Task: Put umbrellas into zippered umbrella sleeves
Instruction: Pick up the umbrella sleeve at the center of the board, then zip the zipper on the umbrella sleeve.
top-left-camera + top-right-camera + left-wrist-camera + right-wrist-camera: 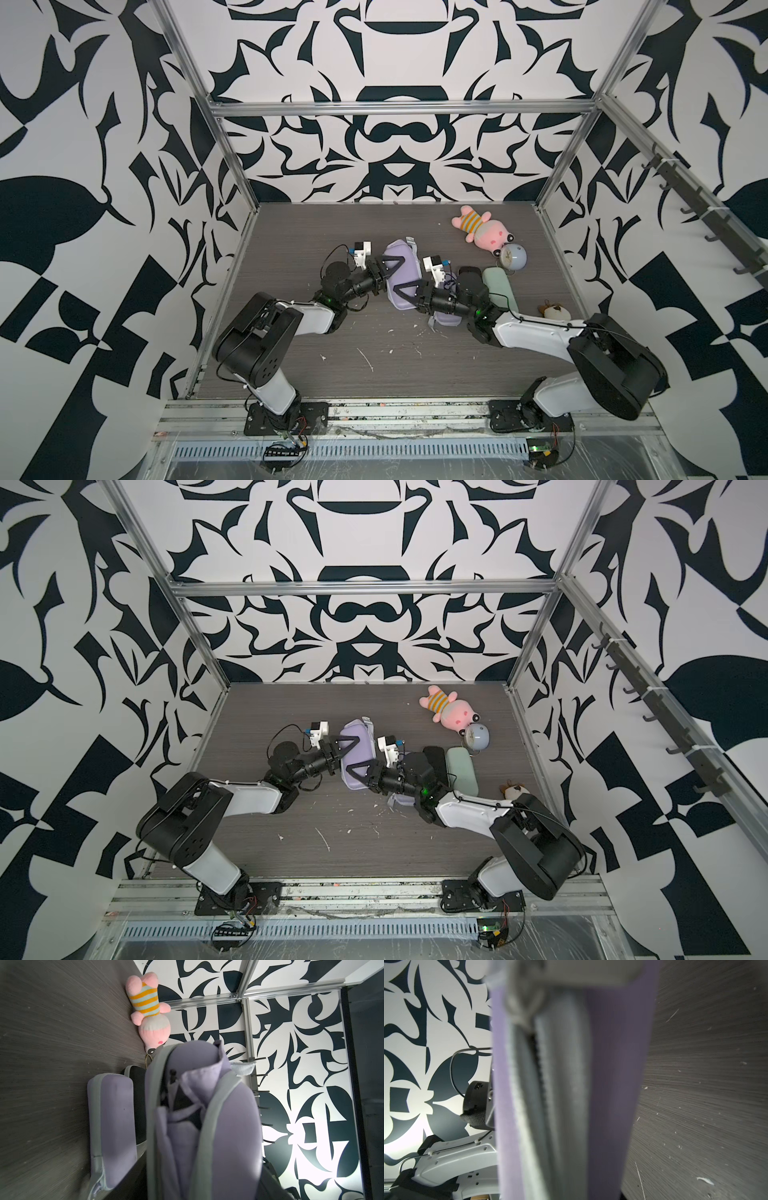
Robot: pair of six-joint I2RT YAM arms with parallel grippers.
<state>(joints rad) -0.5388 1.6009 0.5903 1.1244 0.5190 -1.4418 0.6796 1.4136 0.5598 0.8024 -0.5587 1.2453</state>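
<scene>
Clearly, umbrella (pixel 178 1147) inside lilac sleeve (pixel 232 1126).

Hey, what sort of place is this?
Probably a robot test cell: left arm and right arm bolted to a rail, an aluminium frame with patterned walls, and props like a pink plush toy and lilac sleeve.

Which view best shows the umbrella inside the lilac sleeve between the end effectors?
Left wrist: the lilac umbrella fills the unzipped gap of the lilac sleeve, close and in focus. Right wrist shows only blurred zipper teeth and shell. In both top views just the sleeve's outer shell shows; the umbrella cannot be made out.
</scene>
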